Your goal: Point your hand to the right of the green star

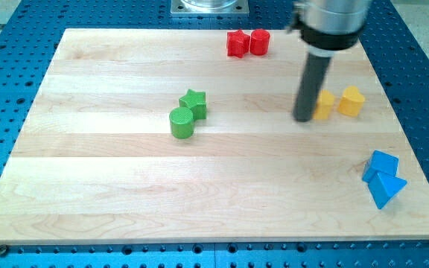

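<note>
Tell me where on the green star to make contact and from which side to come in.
No hand here, only my tip, so it's a push, not a grip. Approach the green star from the view's right: that side is bare board, while the green cylinder touches its lower left. My tip sits far to its right, beside the yellow blocks.

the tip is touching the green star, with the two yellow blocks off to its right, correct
Not quite. In the camera view my tip is far to the view's right of the green star, not touching it; it sits against the nearer of the two yellow blocks, which are indeed to its right.
</note>
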Action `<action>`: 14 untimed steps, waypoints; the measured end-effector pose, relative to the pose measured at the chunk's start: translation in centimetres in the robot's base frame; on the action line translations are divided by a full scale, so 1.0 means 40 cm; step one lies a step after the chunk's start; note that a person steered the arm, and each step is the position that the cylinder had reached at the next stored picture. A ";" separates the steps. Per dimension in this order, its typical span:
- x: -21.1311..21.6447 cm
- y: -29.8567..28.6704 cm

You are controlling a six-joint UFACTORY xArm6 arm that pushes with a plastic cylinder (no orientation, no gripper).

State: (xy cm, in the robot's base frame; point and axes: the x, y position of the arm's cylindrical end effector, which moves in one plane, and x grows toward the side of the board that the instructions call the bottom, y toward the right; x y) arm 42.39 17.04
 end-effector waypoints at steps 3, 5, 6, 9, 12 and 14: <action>0.046 0.036; 0.050 0.036; 0.050 0.039; 0.034 -0.117; 0.034 -0.116; 0.043 -0.083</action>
State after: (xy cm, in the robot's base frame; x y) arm 44.09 13.70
